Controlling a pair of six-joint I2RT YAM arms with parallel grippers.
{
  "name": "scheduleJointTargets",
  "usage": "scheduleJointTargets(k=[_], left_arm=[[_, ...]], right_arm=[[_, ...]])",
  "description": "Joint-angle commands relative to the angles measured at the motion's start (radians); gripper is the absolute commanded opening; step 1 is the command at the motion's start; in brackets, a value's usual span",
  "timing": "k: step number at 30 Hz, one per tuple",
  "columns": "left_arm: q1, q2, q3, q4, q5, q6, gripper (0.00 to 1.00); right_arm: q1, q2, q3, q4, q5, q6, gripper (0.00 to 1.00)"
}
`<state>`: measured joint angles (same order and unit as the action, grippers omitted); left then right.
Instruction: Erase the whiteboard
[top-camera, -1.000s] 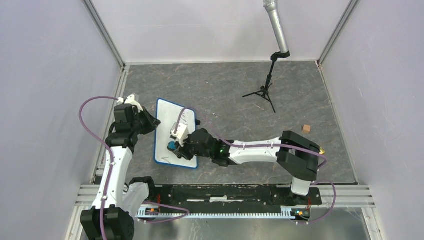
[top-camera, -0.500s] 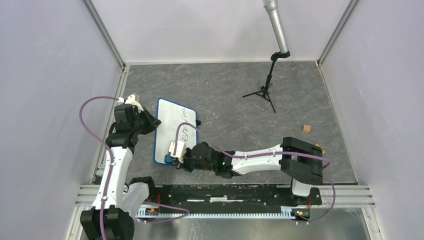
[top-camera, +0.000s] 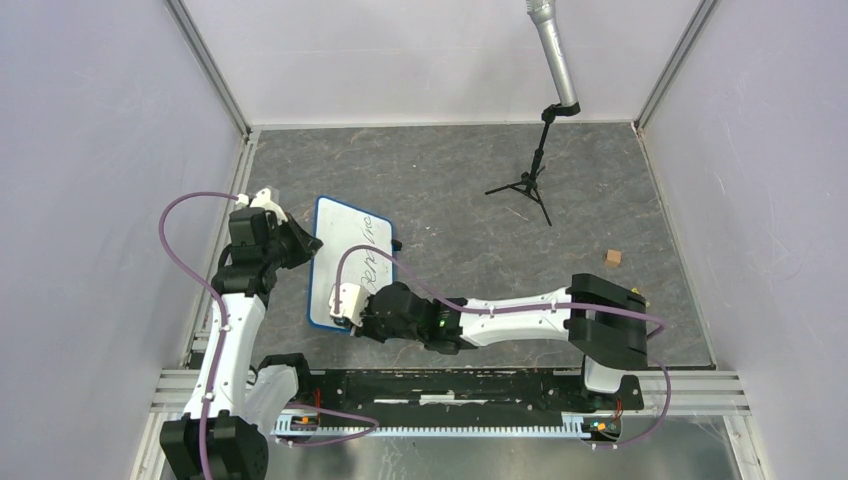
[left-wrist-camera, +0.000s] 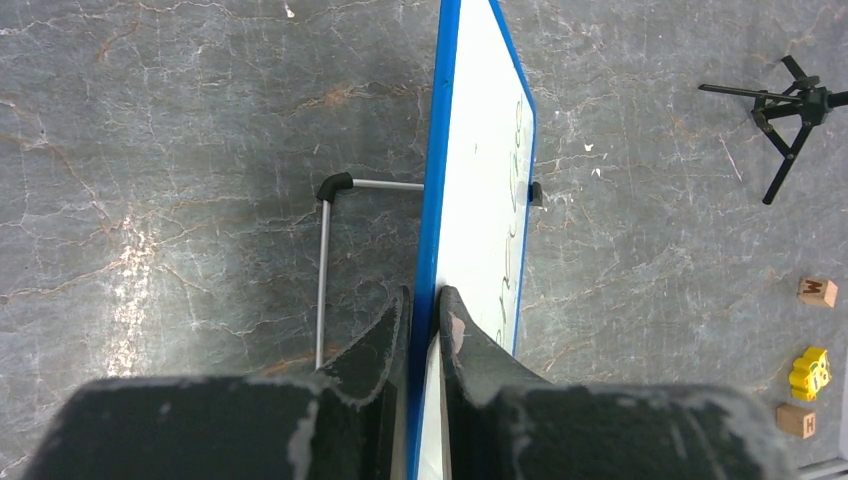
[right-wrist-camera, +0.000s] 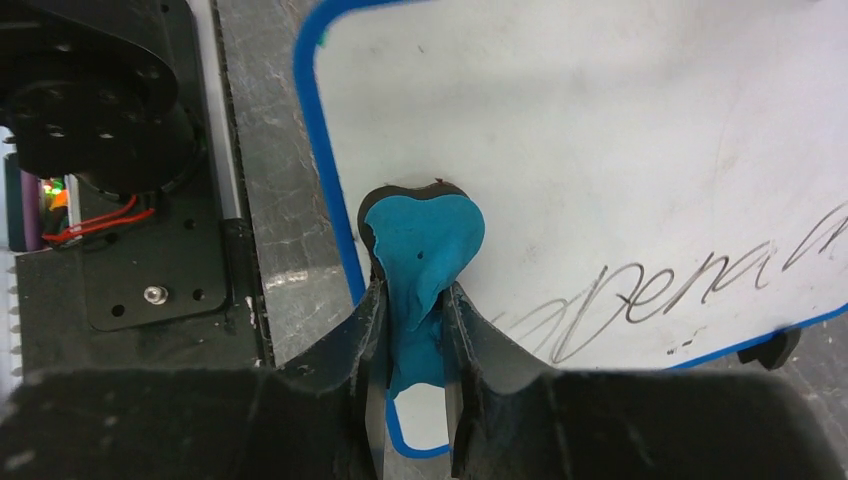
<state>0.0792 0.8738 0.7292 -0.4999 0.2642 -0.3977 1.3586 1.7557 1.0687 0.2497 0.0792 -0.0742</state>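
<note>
The whiteboard (top-camera: 343, 226) with a blue rim stands tilted on the floor at the left; black handwriting (top-camera: 371, 252) runs along its right part. My left gripper (top-camera: 308, 246) is shut on its left rim, and in the left wrist view (left-wrist-camera: 425, 303) the jaws pinch the blue rim (left-wrist-camera: 437, 190). My right gripper (top-camera: 343, 305) is shut on a blue eraser (right-wrist-camera: 424, 243). The eraser presses on the white face (right-wrist-camera: 600, 120) near the board's near-left corner, just left of the handwriting (right-wrist-camera: 700, 285).
A microphone on a black tripod (top-camera: 535, 170) stands at the back right. A small brown block (top-camera: 612, 257) lies at the right, with more small blocks (left-wrist-camera: 817, 291) in the left wrist view. The board's wire stand (left-wrist-camera: 324, 260) reaches behind it. The black base rail (top-camera: 450, 385) runs along the near edge.
My right gripper has dragged the eraser from the middle of the board towards its near-left corner. The left gripper and the board have not moved.
</note>
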Motion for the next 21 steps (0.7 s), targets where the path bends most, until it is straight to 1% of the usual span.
scheduleJointTargets(k=[1, 4, 7, 9, 13, 15, 17, 18, 21], left_arm=[[-0.016, -0.012, -0.004, -0.002, 0.014, -0.001, 0.02], [-0.015, -0.012, -0.004, -0.002, 0.012, -0.002, 0.02], [-0.015, -0.017, -0.002, -0.008, 0.008, -0.003, 0.02], [-0.015, -0.017, -0.002, -0.006, 0.004, -0.003, 0.02], [-0.015, -0.003, 0.001, -0.009, 0.007, -0.001, 0.02], [-0.016, -0.004, 0.0, -0.009, 0.007, -0.001, 0.02], [-0.016, -0.007, 0.001, -0.009, 0.003, -0.001, 0.02], [-0.017, -0.008, -0.001, -0.009, 0.001, -0.002, 0.02], [-0.019, -0.009, -0.002, -0.009, 0.001, -0.003, 0.02]], right_arm=[[0.04, 0.028, 0.103, -0.03, -0.037, -0.035, 0.05], [0.034, 0.033, 0.089, 0.058, -0.032, -0.016, 0.04], [-0.009, 0.04, 0.016, 0.17, -0.051, 0.067, 0.04], [-0.047, 0.03, -0.081, 0.259, -0.044, 0.164, 0.04], [-0.128, 0.01, -0.353, 0.446, -0.01, 0.325, 0.06], [-0.175, 0.033, -0.42, 0.498, -0.026, 0.395, 0.06], [-0.211, 0.073, -0.424, 0.52, -0.076, 0.426, 0.06], [-0.214, 0.081, -0.404, 0.498, -0.076, 0.421, 0.06], [-0.193, 0.073, -0.327, 0.441, -0.076, 0.368, 0.06]])
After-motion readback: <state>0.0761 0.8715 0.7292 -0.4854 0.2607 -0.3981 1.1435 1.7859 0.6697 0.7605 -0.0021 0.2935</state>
